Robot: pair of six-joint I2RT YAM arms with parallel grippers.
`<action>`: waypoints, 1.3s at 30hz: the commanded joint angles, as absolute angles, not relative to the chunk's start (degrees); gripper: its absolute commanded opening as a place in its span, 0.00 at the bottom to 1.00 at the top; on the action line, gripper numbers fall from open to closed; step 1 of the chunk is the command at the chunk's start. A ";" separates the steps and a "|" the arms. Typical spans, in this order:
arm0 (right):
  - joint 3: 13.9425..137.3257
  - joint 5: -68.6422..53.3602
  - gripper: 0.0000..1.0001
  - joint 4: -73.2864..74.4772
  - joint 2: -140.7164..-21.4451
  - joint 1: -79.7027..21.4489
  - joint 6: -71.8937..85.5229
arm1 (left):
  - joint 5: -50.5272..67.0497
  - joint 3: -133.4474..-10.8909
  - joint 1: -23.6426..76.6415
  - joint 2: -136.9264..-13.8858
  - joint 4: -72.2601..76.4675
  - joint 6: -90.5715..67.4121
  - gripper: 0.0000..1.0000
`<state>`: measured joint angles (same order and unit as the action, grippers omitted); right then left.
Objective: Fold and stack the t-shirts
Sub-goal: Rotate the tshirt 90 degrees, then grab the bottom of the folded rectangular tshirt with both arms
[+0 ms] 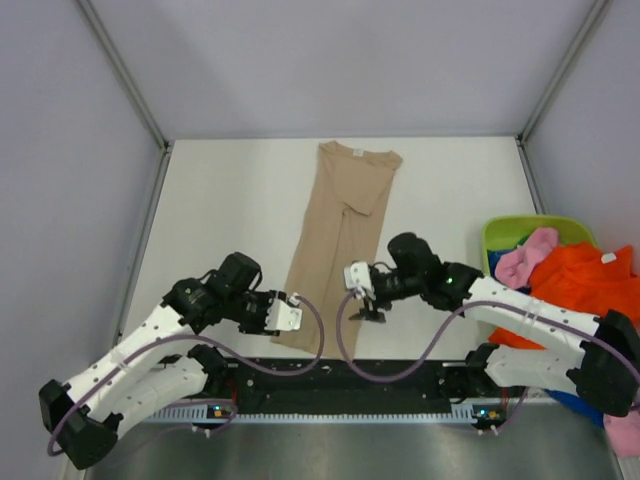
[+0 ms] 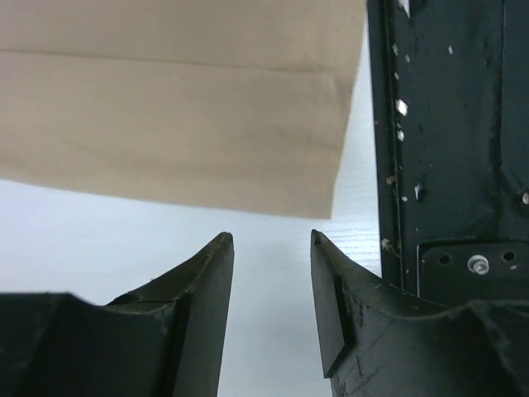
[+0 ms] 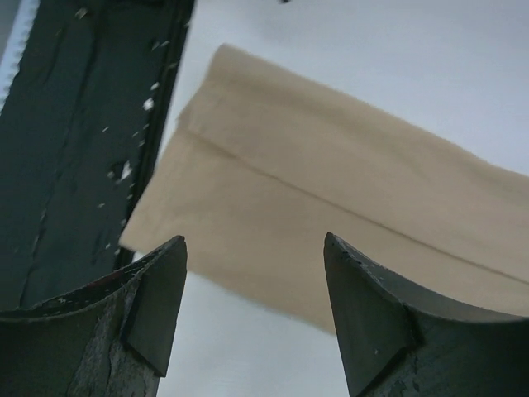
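Observation:
The tan t-shirt (image 1: 338, 235) lies on the white table as a long narrow strip, sides folded in, collar at the far end. Its near hem shows in the left wrist view (image 2: 182, 124) and the right wrist view (image 3: 331, 215). My left gripper (image 1: 296, 313) is open and empty just left of the hem's near corner; in its own view (image 2: 271, 241) it is just short of the cloth edge. My right gripper (image 1: 358, 290) is open and empty just right of the hem, seen in its own view (image 3: 254, 244) above the cloth edge. The orange t-shirt (image 1: 580, 285) and the pink t-shirt (image 1: 525, 262) lie at the basket. A blue t-shirt (image 1: 578, 402) peeks out under the orange one.
A lime-green basket (image 1: 508, 232) stands at the table's right edge behind my right arm. The black base rail (image 1: 350, 378) runs along the near edge, close to the tan hem; it shows in both wrist views (image 2: 446, 124) (image 3: 74, 141). Another bit of pink cloth (image 1: 625, 432) sits at the bottom right.

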<state>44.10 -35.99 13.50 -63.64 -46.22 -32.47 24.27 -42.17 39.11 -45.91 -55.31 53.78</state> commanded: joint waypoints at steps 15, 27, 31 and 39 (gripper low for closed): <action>37.97 -24.96 0.50 14.94 -79.27 -68.82 -52.65 | 25.05 -24.61 40.87 -50.80 -43.15 69.78 0.48; 39.37 -26.19 0.00 16.95 -82.36 -69.43 -51.60 | 21.19 -24.69 42.01 -57.66 -37.08 64.87 0.19; 38.67 -26.27 0.00 16.61 -76.65 -66.82 -48.01 | 18.11 -25.31 42.01 -55.47 -37.44 62.59 0.00; 42.09 -24.87 0.00 12.23 -72.16 -53.19 -38.16 | 8.89 -38.13 41.66 -58.70 -30.08 46.78 0.00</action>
<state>38.06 -25.12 15.81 -73.10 -58.92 -44.14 14.55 -30.94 41.89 -56.27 -37.58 56.01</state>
